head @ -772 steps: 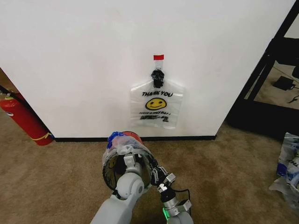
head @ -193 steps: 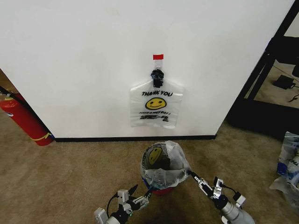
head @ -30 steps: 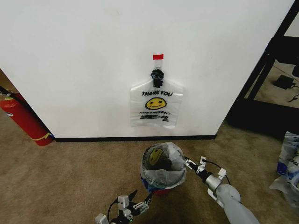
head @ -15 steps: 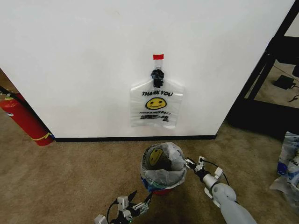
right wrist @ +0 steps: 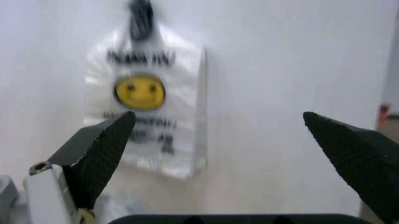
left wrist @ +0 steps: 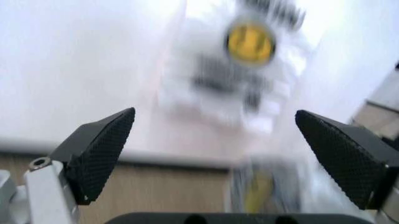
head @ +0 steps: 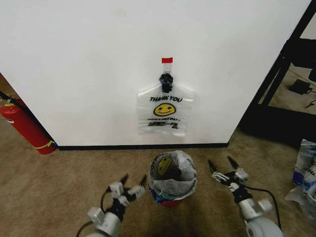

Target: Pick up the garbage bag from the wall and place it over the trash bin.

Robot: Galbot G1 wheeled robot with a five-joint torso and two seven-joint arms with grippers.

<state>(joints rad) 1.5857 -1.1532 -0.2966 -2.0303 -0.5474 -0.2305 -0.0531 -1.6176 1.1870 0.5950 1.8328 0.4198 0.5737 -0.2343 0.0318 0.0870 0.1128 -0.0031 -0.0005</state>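
White wall (head: 98, 64) ahead, black baseboard (head: 143, 146) along foot. Brown carpet (head: 54, 182) covers floor. Red fire extinguisher (head: 23, 124) leans at wall's left end. Black shelf frame (head: 289, 59) stands right, beyond wall corner. Even, soft light.

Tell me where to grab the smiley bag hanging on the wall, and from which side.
Grip the garbage bag near its gathered top, just below the black hook, coming straight at the wall from the front. The plastic bunches there, while the body lies flat against the wall. The open right gripper, beside the trash bin, looks the nearer.
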